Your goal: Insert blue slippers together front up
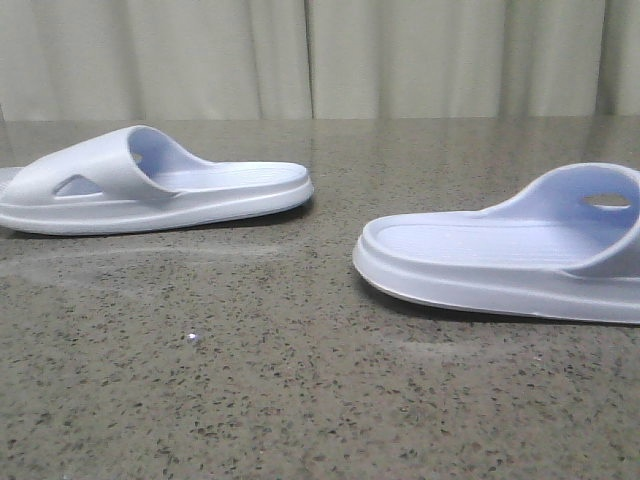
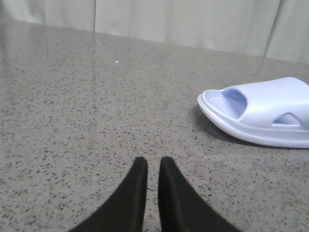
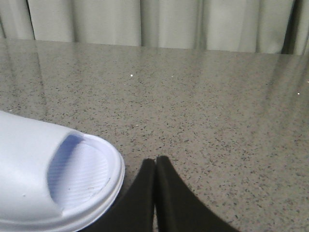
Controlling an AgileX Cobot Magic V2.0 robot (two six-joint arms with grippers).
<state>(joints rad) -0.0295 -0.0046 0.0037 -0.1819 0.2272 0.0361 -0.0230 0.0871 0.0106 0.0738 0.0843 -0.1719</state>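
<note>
Two blue slippers on the speckled bench (image 1: 250, 400), soles down, well apart, heel ends toward each other. Left slipper (image 1: 150, 185) at far left; right slipper (image 1: 510, 255) nearer, at right. Left gripper (image 2: 148, 166) low over bare bench, fingers almost together, holding nothing. Right gripper (image 3: 155, 163) pressed closed, empty, just beside the right slipper's open end.

Soft even light, faint slipper (image 1: 160, 185) shadows, tabletop (image 1: 300, 400) sheen, sharp focus
</note>
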